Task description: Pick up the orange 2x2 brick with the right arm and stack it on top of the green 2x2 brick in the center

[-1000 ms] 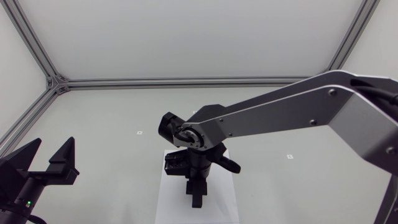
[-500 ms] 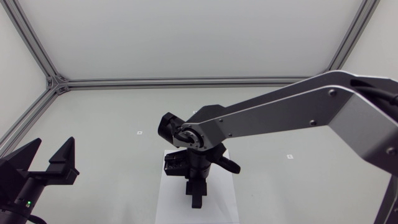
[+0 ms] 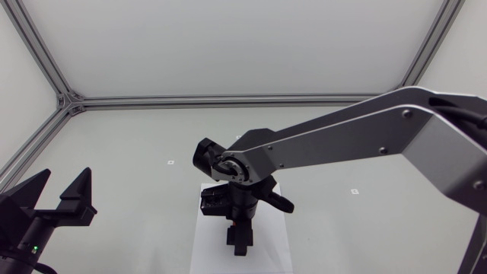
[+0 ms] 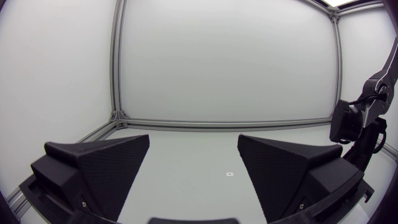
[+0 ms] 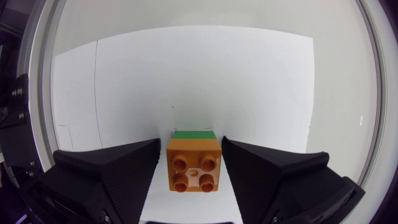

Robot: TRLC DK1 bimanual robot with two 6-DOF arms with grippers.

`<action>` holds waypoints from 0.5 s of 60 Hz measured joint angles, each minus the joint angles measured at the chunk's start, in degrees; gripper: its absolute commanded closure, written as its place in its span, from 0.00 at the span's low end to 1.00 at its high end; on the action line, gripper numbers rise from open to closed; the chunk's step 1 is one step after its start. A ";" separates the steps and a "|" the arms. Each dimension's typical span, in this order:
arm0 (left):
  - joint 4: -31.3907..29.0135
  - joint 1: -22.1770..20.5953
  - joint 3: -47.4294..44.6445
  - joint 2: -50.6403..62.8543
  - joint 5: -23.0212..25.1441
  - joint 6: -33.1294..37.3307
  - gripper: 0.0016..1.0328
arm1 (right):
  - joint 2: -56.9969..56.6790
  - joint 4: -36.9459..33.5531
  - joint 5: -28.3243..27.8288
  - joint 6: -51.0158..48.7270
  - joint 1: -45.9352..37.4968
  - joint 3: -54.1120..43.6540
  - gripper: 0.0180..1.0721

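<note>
In the right wrist view the orange 2x2 brick (image 5: pixel 193 165) sits squarely on the green 2x2 brick (image 5: pixel 193 134), studs up, on a white sheet (image 5: pixel 186 81). My right gripper (image 5: pixel 192 163) straddles the stack, open, with a thin gap showing at each side of the orange brick. In the head view the right gripper (image 3: pixel 239 242) points down over the white sheet (image 3: pixel 204 243) at the table's centre and hides both bricks. My left gripper (image 3: pixel 61 192) stands open and empty at the near left, far from the stack.
Small white markers lie on the grey table (image 3: pixel 171 162) (image 3: pixel 354 191). An aluminium frame rail (image 3: pixel 228 100) borders the far edge. From the left wrist view the right arm (image 4: pixel 357 124) shows beyond and to the side of the open left gripper (image 4: pixel 193 168).
In the head view the right gripper has opened wider over the sheet. The left arm has not moved.
</note>
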 measured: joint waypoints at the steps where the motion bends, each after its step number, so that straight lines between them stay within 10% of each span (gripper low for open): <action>1: -0.02 0.00 0.00 0.00 0.00 -0.02 0.04 | -0.02 -0.04 0.00 0.00 0.00 0.00 0.10; 30: 0.00 0.00 0.00 0.00 0.00 0.00 0.04 | -14.56 -2.32 0.04 2.62 -0.02 -3.52 0.05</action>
